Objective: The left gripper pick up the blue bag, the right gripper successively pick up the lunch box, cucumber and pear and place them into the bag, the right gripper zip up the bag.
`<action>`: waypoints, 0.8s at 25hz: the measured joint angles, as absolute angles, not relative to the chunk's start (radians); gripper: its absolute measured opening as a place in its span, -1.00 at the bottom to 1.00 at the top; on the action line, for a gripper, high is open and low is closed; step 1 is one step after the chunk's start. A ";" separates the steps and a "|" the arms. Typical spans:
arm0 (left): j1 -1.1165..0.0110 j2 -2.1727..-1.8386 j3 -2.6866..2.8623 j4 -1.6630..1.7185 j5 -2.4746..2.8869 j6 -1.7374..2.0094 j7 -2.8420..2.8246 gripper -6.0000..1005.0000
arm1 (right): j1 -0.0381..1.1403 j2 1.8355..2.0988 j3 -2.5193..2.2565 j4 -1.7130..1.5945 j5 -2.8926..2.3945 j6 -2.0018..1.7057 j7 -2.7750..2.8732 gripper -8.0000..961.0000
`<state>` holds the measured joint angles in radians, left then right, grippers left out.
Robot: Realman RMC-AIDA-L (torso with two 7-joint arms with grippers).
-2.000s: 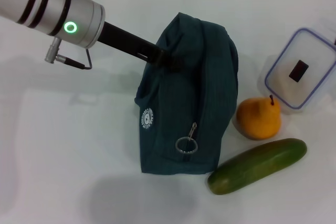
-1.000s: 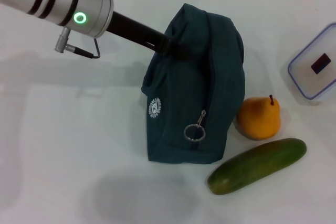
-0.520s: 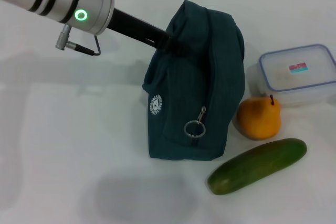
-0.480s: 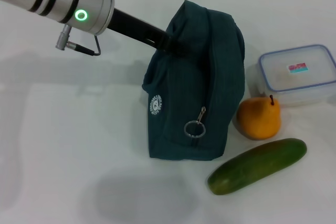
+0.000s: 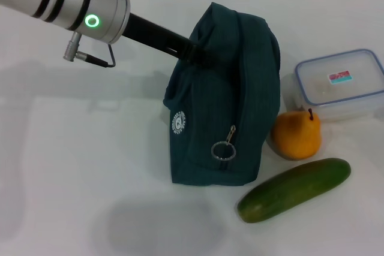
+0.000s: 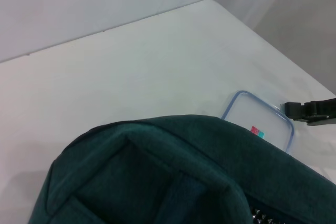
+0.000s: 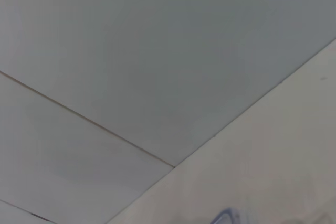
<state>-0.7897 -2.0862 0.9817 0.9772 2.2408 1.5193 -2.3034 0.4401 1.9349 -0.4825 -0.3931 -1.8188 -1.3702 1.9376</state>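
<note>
Head view shows you the left gripper [image 5: 195, 54] clenched on the blue bag [image 5: 231, 106] (held upright), lunch box [image 5: 340, 85] behind pear [image 5: 296, 135] and cucumber [image 5: 294, 189].

Premises present as a robot test station rather than a home: a plain white worktop [image 5: 72, 166] against bare pale wall panels [image 7: 131, 51], bearing only staged items and no furnishings or domestic fittings.

Lunch box [image 5: 339, 84] now flat on table, right of bag [image 5: 225, 97], vs. tilted up 2 s ago.
</note>
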 joint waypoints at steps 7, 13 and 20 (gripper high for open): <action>-0.790 -2.086 0.982 0.977 2.240 1.520 -2.300 -0.90 | 0.436 1.937 -0.475 -0.391 -1.817 -1.351 1.916 -0.79; -0.790 -2.085 0.982 0.977 2.240 1.517 -2.300 -0.90 | 0.434 1.953 -0.469 -0.388 -1.815 -1.313 1.915 -0.43; -0.790 -2.086 0.982 0.977 2.240 1.516 -2.299 -0.90 | 0.411 1.982 -0.465 -0.388 -1.764 -1.267 1.909 0.03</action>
<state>-0.7901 -2.0858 0.9819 0.9772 2.2395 1.5157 -2.2988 0.4107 1.9824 -0.4648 -0.3882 -1.7641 -1.2673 1.9090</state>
